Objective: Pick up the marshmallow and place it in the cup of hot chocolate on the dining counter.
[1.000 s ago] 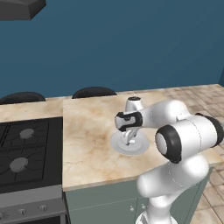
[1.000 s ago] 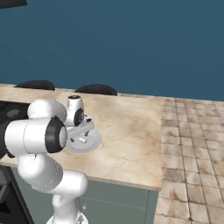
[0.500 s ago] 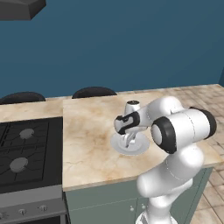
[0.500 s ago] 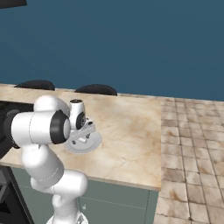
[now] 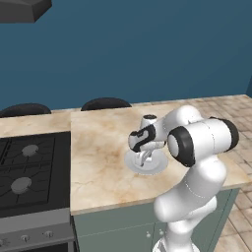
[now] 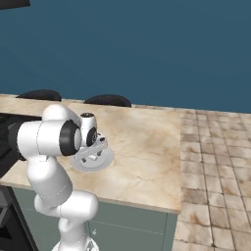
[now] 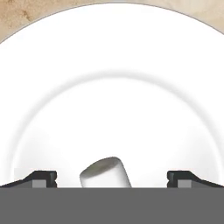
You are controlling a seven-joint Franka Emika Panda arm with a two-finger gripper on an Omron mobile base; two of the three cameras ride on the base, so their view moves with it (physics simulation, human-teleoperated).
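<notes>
The end effector (image 7: 112, 179) hangs wide open over the plate (image 7: 112, 52), straddling the marshmallow (image 7: 106, 172); it looks light and squashy, so pinch its curved sides gently.

Other things in the blue kitchen

A round white plate (image 5: 133, 165) is sitting on the beige top, well away from the black cooktop (image 5: 27, 170), which is lying flat in the top at the left with two round grey burners showing. A row of small grey knobs (image 5: 34, 236) is running along the front edge under the cooktop. Two black stools (image 5: 106, 103) are peeking up behind the far edge, side by side. A dark hood (image 5: 22, 9) is hanging up in the top left corner. A dark blue wall (image 6: 147, 44) is standing behind everything. A brown tiled floor (image 6: 215, 181) is spreading out on the right side.
</notes>
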